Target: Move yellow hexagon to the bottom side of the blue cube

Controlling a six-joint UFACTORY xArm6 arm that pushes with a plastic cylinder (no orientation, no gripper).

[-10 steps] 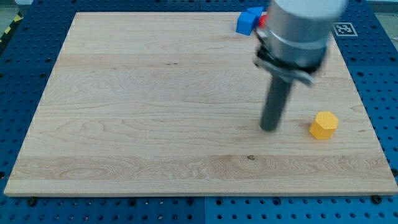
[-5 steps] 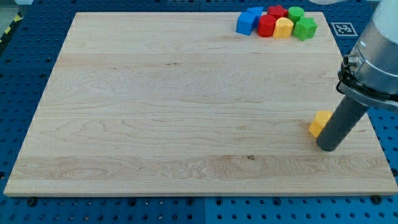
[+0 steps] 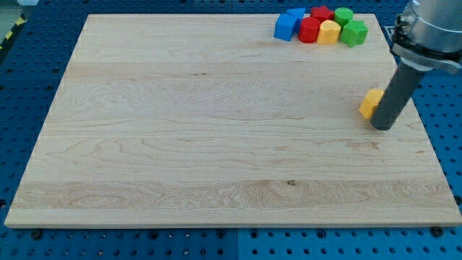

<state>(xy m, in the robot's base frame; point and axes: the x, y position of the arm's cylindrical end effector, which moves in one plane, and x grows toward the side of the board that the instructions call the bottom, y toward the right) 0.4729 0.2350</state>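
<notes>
The yellow hexagon lies near the board's right edge, partly hidden behind my rod. My tip rests on the board just right of and below the hexagon, touching it or nearly so. The blue cube sits at the view's top, at the left end of a cluster of blocks, well above and left of the hexagon.
Next to the blue cube are a second blue block, a red block, another red block, a yellow block, a green block and a green block. The board's right edge is close to my tip.
My tip swung from the hexagon's left to its right side, then moved up the view. The yellow hexagon has shifted up the view with it.
</notes>
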